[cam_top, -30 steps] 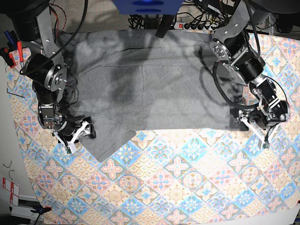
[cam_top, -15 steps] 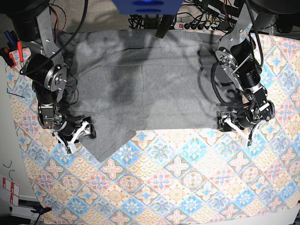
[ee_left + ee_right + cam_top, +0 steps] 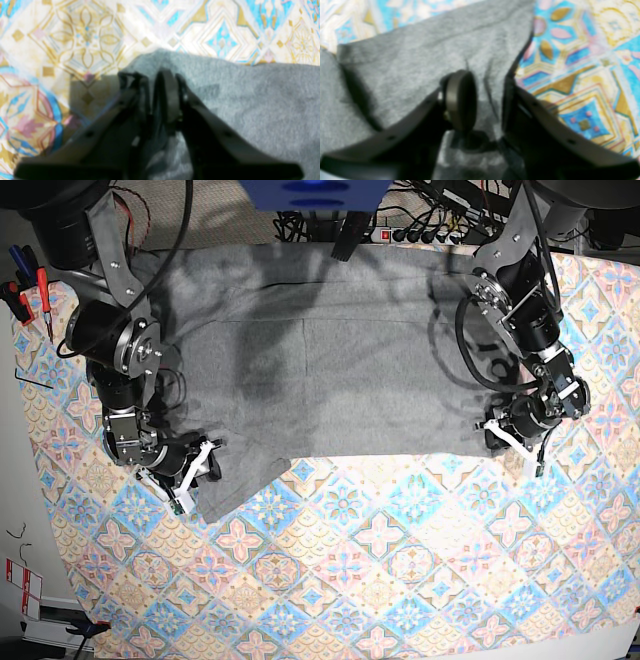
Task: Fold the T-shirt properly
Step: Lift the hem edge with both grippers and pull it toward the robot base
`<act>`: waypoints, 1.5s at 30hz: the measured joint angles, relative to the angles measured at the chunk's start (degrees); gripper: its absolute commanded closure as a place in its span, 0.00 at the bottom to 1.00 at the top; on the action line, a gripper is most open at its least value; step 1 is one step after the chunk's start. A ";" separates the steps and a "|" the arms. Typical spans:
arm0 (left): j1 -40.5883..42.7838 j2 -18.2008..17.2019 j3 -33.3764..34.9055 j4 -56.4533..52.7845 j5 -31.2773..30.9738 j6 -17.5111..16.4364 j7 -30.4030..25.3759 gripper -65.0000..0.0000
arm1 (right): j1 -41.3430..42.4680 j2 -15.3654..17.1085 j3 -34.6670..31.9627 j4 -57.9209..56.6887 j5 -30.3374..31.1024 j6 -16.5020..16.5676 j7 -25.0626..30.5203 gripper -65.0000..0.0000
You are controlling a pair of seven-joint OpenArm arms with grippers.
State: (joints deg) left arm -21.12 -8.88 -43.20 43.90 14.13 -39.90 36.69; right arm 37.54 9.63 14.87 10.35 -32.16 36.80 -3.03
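The grey T-shirt (image 3: 320,360) lies spread flat across the far half of the patterned tablecloth (image 3: 400,560). In the base view my left gripper (image 3: 512,438) is at the shirt's near right corner. The left wrist view shows the left gripper (image 3: 156,75) nearly shut, with that corner of the T-shirt (image 3: 250,100) bunched up around its tips. My right gripper (image 3: 195,480) sits on the sleeve at the near left. In the right wrist view the right gripper (image 3: 487,100) is closing in on a wrinkled ridge of the T-shirt's (image 3: 407,62) sleeve beside its edge.
Cables and a power strip (image 3: 420,235) run along the far edge behind the shirt. Pens and tools (image 3: 25,290) lie off the table at the far left. Both arm bodies stand over the shirt's left and right ends.
Both grippers were wide open and are closing on the shirt. The left gripper shifted inward onto the hem corner. The right gripper slid right, onto the sleeve.
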 measured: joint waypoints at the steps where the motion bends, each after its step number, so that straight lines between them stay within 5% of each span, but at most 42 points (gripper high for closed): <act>1: 0.24 0.02 0.00 0.09 -0.57 -0.39 -0.15 0.94 | -0.11 0.00 0.00 0.00 0.09 -0.02 0.07 0.80; 7: 1.33 0.17 1.99 0.20 -1.14 -0.57 -1.09 1.00 | -0.07 0.11 0.20 0.00 0.61 -0.48 -0.59 0.98; 14: 4.22 2.82 7.72 8.28 -0.52 0.39 2.86 1.00 | -2.27 -1.36 2.03 10.73 -0.72 2.21 -11.63 0.98; 22: 7.58 5.86 8.24 21.79 2.82 0.00 15.67 1.00 | -6.43 -1.81 2.49 21.29 0.09 3.91 -20.20 0.98; 45: 12.70 5.57 8.59 36.89 1.84 -1.31 22.23 1.00 | -16.59 -2.45 4.66 54.75 -0.66 4.57 -46.45 0.98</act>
State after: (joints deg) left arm -8.43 -3.31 -34.61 80.79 15.97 -41.21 58.92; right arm 20.95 7.18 19.53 65.10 -32.82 41.36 -49.47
